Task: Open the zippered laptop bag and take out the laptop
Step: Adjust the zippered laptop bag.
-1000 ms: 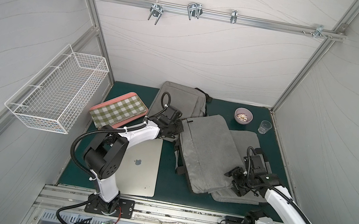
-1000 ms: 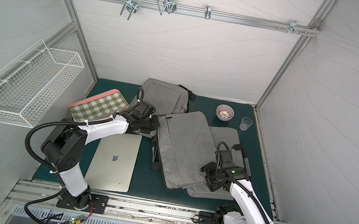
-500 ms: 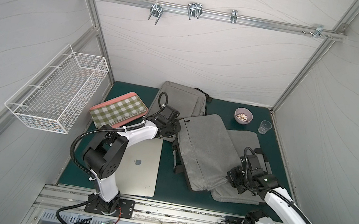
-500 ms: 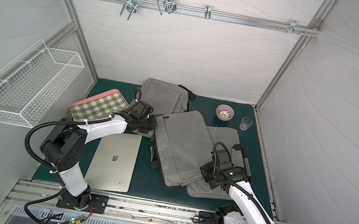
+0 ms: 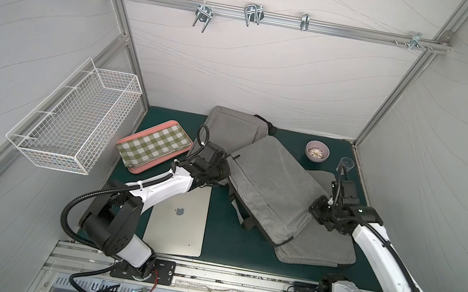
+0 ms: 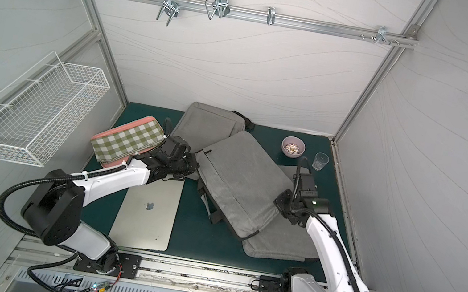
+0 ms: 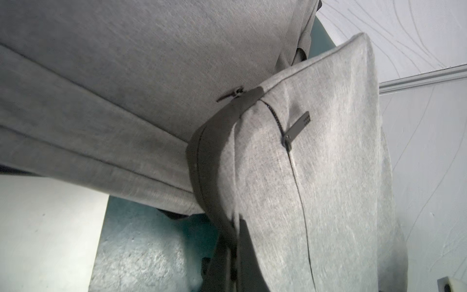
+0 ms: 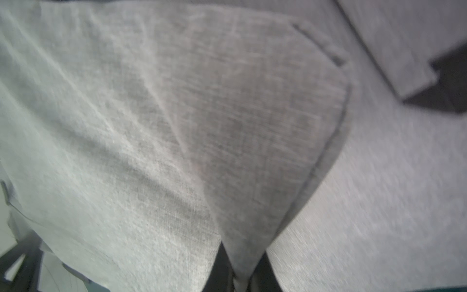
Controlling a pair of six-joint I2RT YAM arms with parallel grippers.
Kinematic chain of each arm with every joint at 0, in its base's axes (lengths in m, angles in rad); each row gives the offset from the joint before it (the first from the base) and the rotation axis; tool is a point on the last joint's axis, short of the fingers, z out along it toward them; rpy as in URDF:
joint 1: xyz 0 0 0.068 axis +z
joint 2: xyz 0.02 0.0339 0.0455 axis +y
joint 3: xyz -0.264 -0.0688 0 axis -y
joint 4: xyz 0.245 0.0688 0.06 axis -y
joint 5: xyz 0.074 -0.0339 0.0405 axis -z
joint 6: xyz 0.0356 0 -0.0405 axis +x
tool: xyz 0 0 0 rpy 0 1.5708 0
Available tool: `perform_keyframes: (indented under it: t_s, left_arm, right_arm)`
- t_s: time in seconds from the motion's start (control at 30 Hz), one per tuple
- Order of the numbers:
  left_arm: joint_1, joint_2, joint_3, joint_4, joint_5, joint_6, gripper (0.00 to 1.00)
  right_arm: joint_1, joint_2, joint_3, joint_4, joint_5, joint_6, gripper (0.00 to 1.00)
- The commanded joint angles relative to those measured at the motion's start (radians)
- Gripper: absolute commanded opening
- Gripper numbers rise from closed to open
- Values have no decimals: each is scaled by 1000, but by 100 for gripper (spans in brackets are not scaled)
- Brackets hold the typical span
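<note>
The gray laptop bag (image 5: 270, 192) lies slantwise in the middle of the frame in both top views. Its lower right end rests on a second gray bag (image 5: 321, 250), and its upper end lies against a third gray bag (image 5: 236, 127) by the back wall. The silver laptop (image 5: 179, 225) lies flat and closed at the lower left, apart from the bag and partly under the left arm.

That arm reaches low from the lower left across the laptop, and the left hand (image 5: 221, 173) meets the bag's upper left corner. The right arm climbs from the lower right, bends, and brings the right hand (image 5: 316, 212) to the bag's right edge.

The worktop (image 5: 222, 242) is dark green, boxed in by white walls. A checked tray (image 5: 154, 146) sits at the left, with a bowl (image 5: 317, 151) and a glass (image 5: 346, 166) at the upper right. A wire basket (image 5: 74, 122) hangs on the left wall.

The left hand is closed on the bag's dark corner band; a zipper pull (image 7: 297, 131) lies flat on the bag's face. The right hand is closed too, its fingers (image 8: 219, 275) pinching a fold of the bag's cloth.
</note>
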Motion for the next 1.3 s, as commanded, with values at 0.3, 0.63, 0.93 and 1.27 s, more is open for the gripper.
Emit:
perform_keyframes:
  t_s: [0.3, 0.63, 0.93, 1.27]
  left_arm:
    - [-58, -144, -142, 141, -87, -120, 1]
    - [-91, -125, -178, 131, -48, -121, 9]
    - [-92, -128, -177, 62, -1, -54, 31]
    - [-44, -215, -78, -231, 29, 209, 56]
  right_arm:
    - [-40, 572, 518, 153, -137, -396, 0]
    - [-43, 904, 860, 73, -97, -526, 0]
    - [-49, 986, 934, 65, -61, -569, 6]
    - [-53, 882, 899, 61, -23, -657, 57]
